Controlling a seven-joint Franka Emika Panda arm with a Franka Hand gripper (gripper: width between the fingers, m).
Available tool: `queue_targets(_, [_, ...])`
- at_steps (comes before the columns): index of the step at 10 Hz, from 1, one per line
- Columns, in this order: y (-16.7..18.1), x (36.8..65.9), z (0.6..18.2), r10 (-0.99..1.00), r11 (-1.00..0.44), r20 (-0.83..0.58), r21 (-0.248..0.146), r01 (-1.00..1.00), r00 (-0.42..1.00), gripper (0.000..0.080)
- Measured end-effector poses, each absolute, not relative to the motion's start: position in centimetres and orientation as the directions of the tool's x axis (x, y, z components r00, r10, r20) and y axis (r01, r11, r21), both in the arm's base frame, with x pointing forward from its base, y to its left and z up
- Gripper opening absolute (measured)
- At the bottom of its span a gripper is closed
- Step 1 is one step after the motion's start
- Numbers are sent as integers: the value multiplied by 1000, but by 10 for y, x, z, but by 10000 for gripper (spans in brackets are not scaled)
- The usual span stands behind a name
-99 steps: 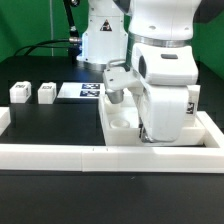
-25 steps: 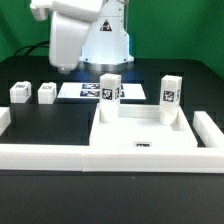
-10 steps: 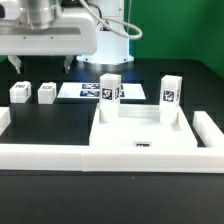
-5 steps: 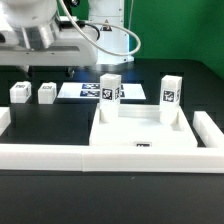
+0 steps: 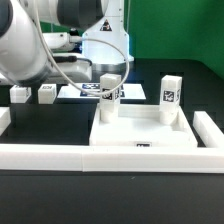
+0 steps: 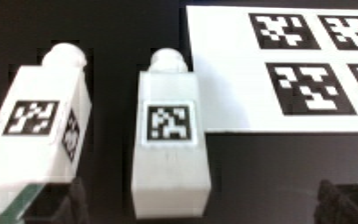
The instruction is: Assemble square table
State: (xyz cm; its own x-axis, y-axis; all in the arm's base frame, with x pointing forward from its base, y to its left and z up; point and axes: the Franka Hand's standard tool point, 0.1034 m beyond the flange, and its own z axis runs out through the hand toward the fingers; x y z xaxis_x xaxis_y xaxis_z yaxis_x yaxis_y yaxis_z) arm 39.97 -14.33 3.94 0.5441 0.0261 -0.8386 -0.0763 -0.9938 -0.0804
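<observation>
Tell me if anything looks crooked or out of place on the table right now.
Nothing stands out. Two legs stand upright in the square top; two loose legs lie side by side beside the marker board.

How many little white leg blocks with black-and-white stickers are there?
4 leg blocks. Two stand upright in the white square tray top, one at each back corner. Two lie loose on the black table near the marker board; the arm might hide more.
</observation>
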Motion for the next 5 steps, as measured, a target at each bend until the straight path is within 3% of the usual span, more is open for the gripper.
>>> queue_targets(5, [-136, 395, 36, 57, -994, -842, -101, -53, 536, 649])
